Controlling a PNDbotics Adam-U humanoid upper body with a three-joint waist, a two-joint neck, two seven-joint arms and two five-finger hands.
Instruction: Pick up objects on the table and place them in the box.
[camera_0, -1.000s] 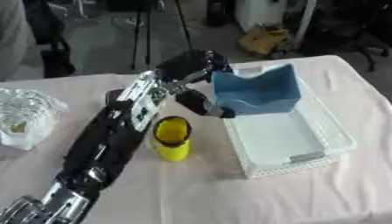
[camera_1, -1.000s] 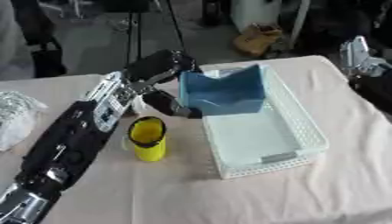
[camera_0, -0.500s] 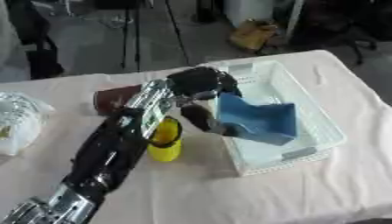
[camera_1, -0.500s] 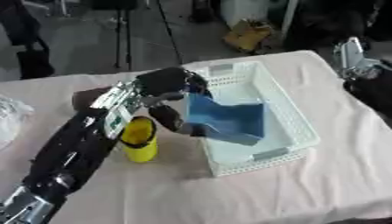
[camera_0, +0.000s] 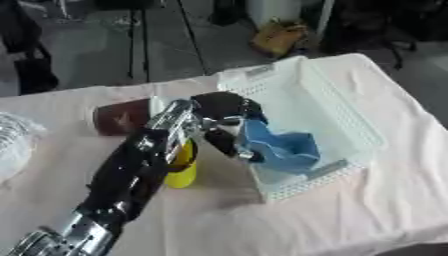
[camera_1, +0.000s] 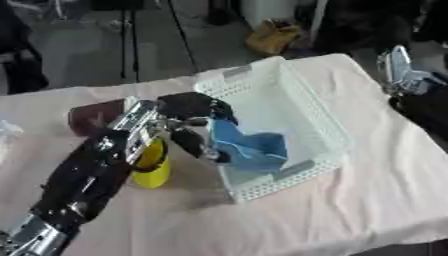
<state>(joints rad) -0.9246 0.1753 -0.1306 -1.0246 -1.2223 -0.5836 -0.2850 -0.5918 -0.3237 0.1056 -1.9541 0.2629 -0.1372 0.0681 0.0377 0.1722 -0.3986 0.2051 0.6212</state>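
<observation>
Since a second ago my left hand (camera_0: 223, 117), pinching the blue open-topped holder, lowered it into the white mesh box (camera_0: 337, 107); seemingly unreleased, yellow cup (camera_0: 182, 167) remains.

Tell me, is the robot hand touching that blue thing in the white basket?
Touching. The left eye view shows the left robot hand with fingers curled around the edge of the blue thing, which hangs into the white basket.

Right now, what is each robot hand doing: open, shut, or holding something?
Left robot hand: shut on the blue open-topped holder, held over the white plastic basket.
Right robot hand: at the right edge, cannot be told.
</observation>
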